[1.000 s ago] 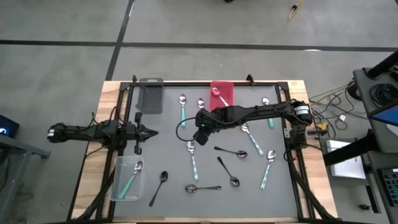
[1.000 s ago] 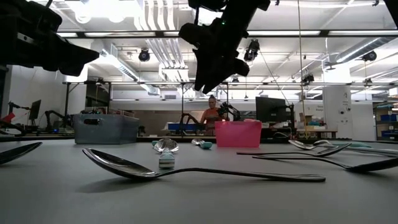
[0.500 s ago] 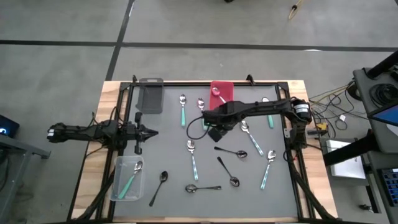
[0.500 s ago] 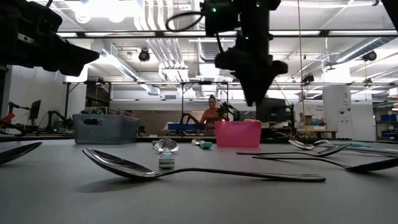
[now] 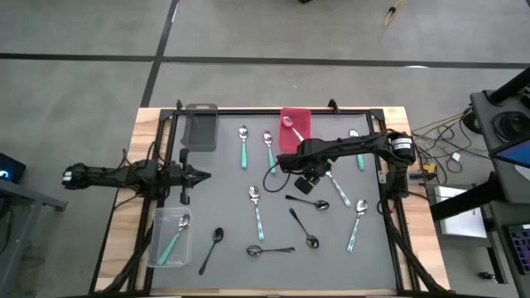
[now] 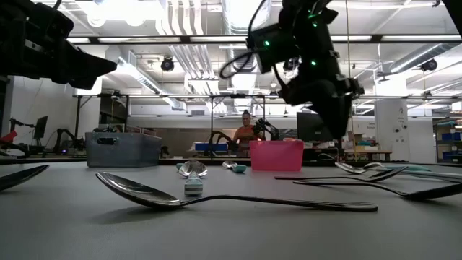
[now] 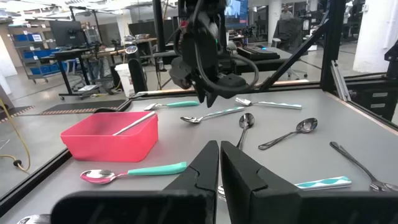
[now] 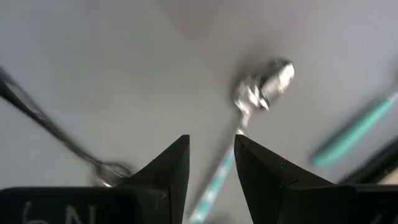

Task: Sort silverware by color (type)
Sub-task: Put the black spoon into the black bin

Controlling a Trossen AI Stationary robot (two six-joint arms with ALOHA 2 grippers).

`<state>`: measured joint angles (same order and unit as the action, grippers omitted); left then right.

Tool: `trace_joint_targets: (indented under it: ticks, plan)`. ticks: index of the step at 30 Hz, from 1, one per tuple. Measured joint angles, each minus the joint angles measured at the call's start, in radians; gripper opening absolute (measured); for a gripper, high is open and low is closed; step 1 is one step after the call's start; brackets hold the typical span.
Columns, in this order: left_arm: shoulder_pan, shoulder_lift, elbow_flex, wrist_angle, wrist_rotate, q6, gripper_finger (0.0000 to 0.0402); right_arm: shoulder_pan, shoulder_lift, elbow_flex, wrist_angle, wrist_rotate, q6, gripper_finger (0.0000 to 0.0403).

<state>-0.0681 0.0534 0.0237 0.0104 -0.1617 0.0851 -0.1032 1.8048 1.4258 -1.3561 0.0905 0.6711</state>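
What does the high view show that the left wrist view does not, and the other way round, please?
Only the high view shows the clear rectangular bin holding a teal-handled spoon, the grey rectangular bin, and the whole of both dark arms.

Only the left wrist view shows the left gripper up close, fingers shut together and holding nothing, plus the room behind the table.

Both show the red rectangular bin with a spoon in it, the right gripper above the grey table, empty, and scattered spoons.

No readable text or labels
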Motion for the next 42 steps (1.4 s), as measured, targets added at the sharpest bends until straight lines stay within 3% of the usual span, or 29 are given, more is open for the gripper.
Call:
trace_joint_targets:
  ticks: [11, 17, 23, 26, 34, 42]
  plan:
    - [0.000, 0.001, -0.002, 0.014, -0.076, -0.107, 0.0000, -0.002, -0.121, -0.192, 0.010, 0.049, -0.009, 0.0118]
    - [0.000, -0.001, -0.002, 0.013, -0.078, -0.121, 0.0000, -0.014, -0.235, -0.274, 0.147, 0.073, 0.021, 0.0116]
    - [0.000, 0.003, -0.001, 0.013, -0.093, -0.121, 0.0000, -0.012, -0.331, -0.375, 0.396, -0.077, 0.002, 0.0112]
    - [0.000, 0.003, -0.001, 0.013, -0.094, -0.121, 0.0000, -0.006, -0.361, -0.404, 0.453, -0.090, 0.005, 0.0112]
    - [0.000, 0.004, -0.001, 0.013, -0.095, -0.121, 0.0000, -0.002, -0.369, -0.419, 0.537, -0.089, 0.021, 0.0140]
    - [0.000, 0.007, -0.001, 0.013, -0.095, -0.122, 0.0000, 0.044, -0.304, -0.357, 0.582, -0.100, -0.089, 0.0180]
